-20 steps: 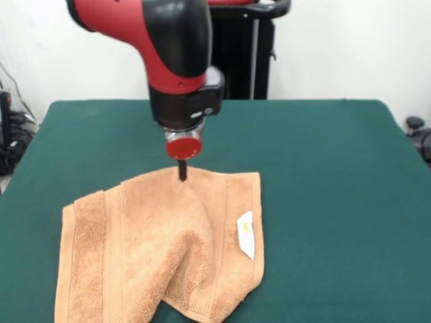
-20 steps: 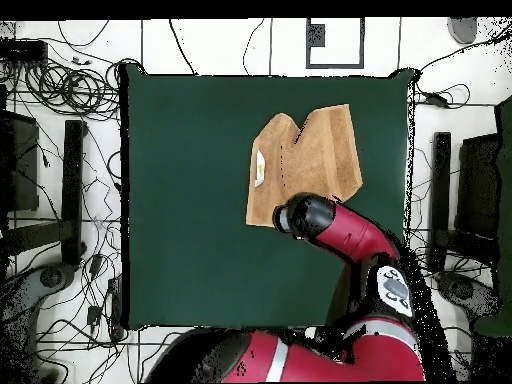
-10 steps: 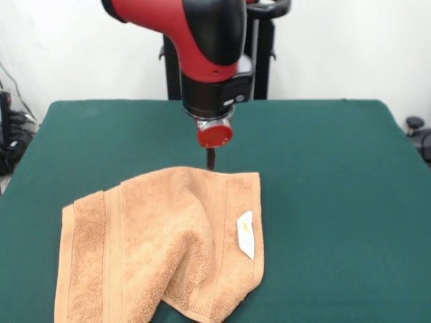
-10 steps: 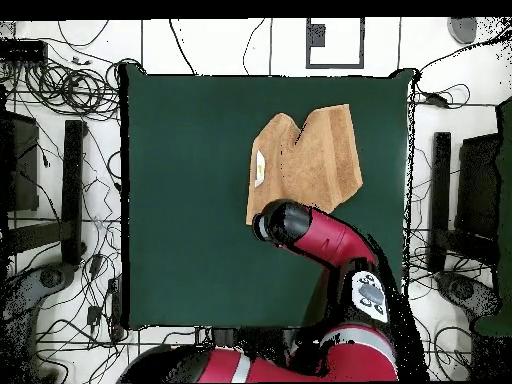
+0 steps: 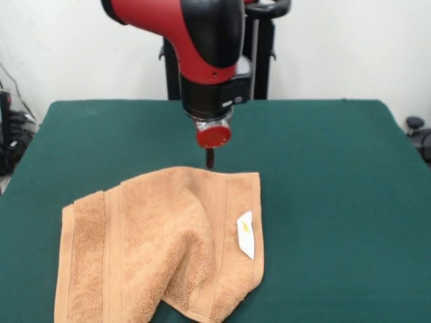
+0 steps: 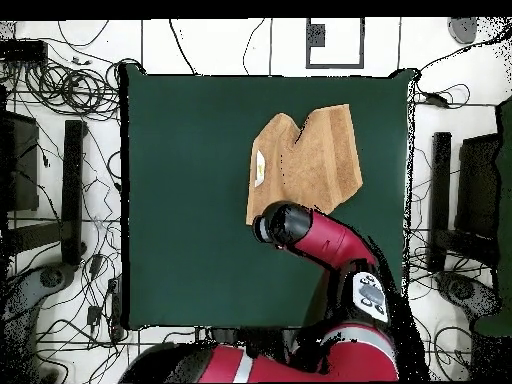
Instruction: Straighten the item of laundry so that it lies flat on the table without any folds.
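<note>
Front view showed the small square orange-tan terry-cloth towel [image 5: 161, 245] lying on the large rectangular counter with the dark green felt-like top [image 5: 337, 202], toward the near left part of it, and it was not flat. A thick fold ran down through its middle, so the cloth bulged in a soft ridge, and the near edge was drawn into a notch where two lobes met. Woven border bands ran along its left side, and a small white label [image 5: 246, 234] stuck out close to its right edge. The red and black arm [image 5: 195, 47] came down over the far side of the towel, ending in a round red disc with a thin dark tool [image 5: 210, 159] beneath it. That tool stood just at the towel's far edge, close above the green top; whether it touched the cloth I could not tell, nor whether it was open or closed, since it showed only as one narrow dark stub. It had hold of nothing that I could see. From overhead, the towel [image 6: 308, 162] lay in the right half of the counter [image 6: 180, 200], notch toward the top edge, with the arm's end covering the corner nearest the robot.
</note>
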Tool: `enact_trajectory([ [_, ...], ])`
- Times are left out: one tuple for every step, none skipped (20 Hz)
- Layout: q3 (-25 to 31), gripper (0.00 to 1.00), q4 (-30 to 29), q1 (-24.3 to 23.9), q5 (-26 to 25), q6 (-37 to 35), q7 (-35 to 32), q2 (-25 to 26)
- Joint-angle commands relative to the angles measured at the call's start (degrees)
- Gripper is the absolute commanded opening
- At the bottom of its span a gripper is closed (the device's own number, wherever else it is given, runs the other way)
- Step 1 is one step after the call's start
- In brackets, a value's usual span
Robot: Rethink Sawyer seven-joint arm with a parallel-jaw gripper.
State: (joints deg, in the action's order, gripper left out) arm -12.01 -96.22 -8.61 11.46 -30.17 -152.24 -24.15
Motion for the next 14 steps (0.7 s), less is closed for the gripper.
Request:
enact_trajectory([
  [4.09,1.0,8.29,-2.98,-1.53,-0.26,0.49,6.38],
  [3.87,1.0,10.01,-3.28,-2.04,-1.16,1.23,6.89],
  [3.79,1.0,10.77,-3.44,-2.28,-1.91,1.34,6.97],
  [3.29,1.0,11.87,-3.31,-2.59,-2.83,1.2,7.08],
  [3.11,1.0,12.09,-3.26,-2.79,-3.01,0.86,6.97],
  [2.44,1.0,12.53,-2.82,-3.12,-3.24,0.13,6.99],
  [1.99,1.0,12.67,-2.52,-3.32,-3.44,-0.4,6.9],
  [0.82,1.0,13.39,-1.86,-3.58,-3.59,-1.32,7.14],
  [-0.34,1.0,14.1,-1.21,-3.83,-3.75,-2.23,7.38],
  [-1.73,1.0,15.64,-0.71,-4.19,-4.04,-2.82,8.07],
  [-2.12,1.0,16.57,-0.79,-4.41,-4.28,-2.68,8.48],
  [-2.26,1.0,18.27,-1.28,-4.67,-5.14,-2.0,9.25],
  [-2.18,1.0,19.05,-1.6,-4.73,-5.68,-1.55,9.59],
  [-2.08,1.0,20.14,-1.96,-4.81,-6.41,-1.05,10.03],
])
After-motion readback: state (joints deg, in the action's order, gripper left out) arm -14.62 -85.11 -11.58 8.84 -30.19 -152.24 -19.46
